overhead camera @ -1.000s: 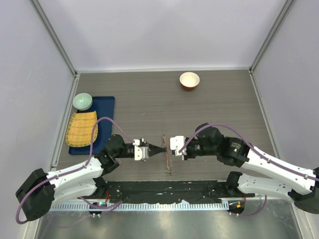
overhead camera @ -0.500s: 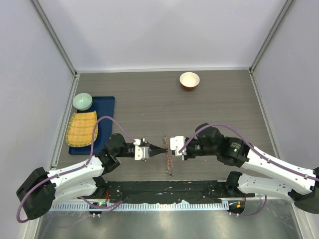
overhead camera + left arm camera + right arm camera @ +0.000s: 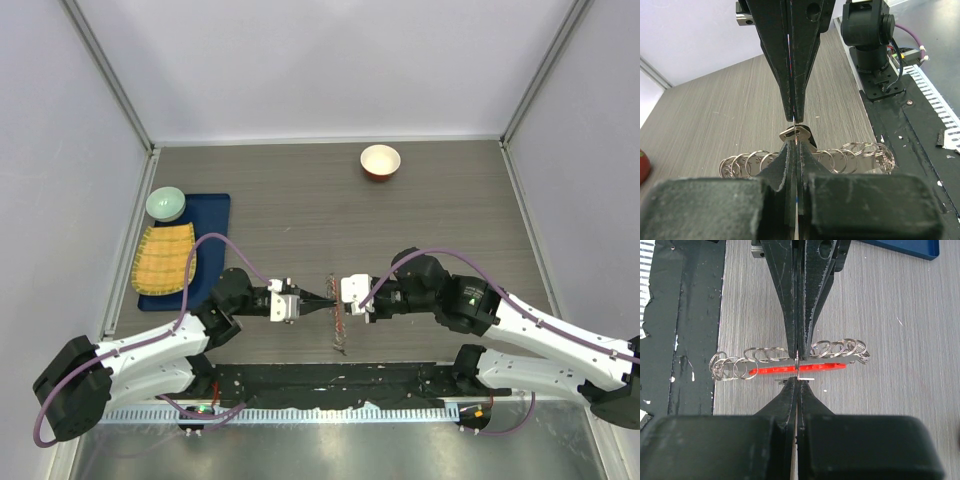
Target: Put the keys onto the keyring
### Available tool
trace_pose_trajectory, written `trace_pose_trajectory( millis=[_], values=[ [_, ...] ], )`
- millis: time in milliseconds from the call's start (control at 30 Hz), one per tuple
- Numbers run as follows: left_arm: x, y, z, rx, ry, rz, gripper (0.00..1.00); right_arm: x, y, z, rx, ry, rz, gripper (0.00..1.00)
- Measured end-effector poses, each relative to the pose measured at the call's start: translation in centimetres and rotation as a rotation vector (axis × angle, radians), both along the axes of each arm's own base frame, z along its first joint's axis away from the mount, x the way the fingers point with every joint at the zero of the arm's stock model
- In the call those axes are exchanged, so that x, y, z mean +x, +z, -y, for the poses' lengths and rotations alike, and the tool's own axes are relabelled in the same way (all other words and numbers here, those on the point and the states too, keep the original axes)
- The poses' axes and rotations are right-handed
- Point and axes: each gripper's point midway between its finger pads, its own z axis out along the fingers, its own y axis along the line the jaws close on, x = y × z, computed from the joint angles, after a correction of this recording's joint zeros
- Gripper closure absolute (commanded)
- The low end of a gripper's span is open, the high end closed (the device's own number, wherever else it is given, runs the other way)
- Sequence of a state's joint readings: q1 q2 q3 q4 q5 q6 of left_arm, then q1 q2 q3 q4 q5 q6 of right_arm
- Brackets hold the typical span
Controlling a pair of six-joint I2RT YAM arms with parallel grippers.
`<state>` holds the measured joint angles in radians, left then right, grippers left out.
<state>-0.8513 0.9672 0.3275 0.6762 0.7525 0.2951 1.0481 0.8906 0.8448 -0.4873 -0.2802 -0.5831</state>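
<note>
The left hand and right hand, both pinched together, meet tip to tip at a small silvery piece. Beneath them, the keyring lies stretched front to back, toward the bench's front edge.

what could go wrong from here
The small silvery piece sits pinched where the left gripper and right gripper meet tip to tip, both shut. So slight a hold could slip, dropping it among the rings of the keyring. The tips might also knock together and twist it.
</note>
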Motion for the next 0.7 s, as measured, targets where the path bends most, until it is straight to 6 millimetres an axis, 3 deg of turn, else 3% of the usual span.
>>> trace_pose_trajectory(
  millis=[700],
  values=[
    [-0.02, -0.13, 0.07, 0.002, -0.001, -0.02, 1.0, -0.19, -0.29, -0.06, -0.011, 0.014, -0.001, 0.99]
  ],
)
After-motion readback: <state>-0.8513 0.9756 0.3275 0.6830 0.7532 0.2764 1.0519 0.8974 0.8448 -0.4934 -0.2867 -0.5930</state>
